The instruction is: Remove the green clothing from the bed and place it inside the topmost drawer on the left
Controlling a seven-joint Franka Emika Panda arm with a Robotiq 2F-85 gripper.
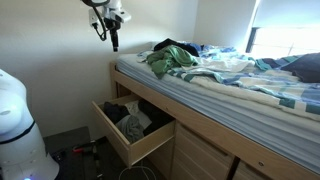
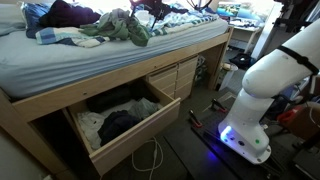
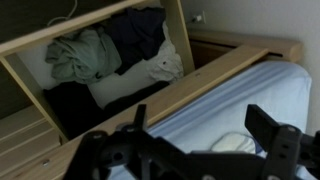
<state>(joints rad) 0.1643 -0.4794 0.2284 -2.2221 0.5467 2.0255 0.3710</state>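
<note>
Down at floor level (image 2: 195,150) a white cable (image 2: 155,156) loops on the dark flooring, and the robot's white base (image 2: 245,135) glows blue beside it. Just behind, a pale wooden drawer (image 2: 138,137) is pulled well out from under the bed frame (image 2: 150,55). It already holds crumpled clothes: a dark garment (image 2: 122,122) in the middle and a pale greenish one (image 3: 80,55) that shows clearly in the wrist view. The other drawer fronts (image 2: 165,80) along the frame are closed.

Above them the mattress (image 1: 230,95) is covered in a striped blue and white sheet, rumpled and strewn with laundry. The green clothing (image 1: 168,62) lies bunched on the bed near its corner, draped toward the edge in an exterior view (image 2: 118,30), touching a dark garment (image 1: 180,45) behind it. A dark navy heap (image 2: 65,12) sits further along the bed.

The gripper (image 1: 114,42) hangs in the air above the bed's corner, well clear of the green clothing and close to the plain white wall (image 1: 60,50). In the wrist view its black fingers (image 3: 265,125) are spread wide with nothing between them.

At the far end, a bright window (image 1: 280,35) stands behind the bed.
</note>
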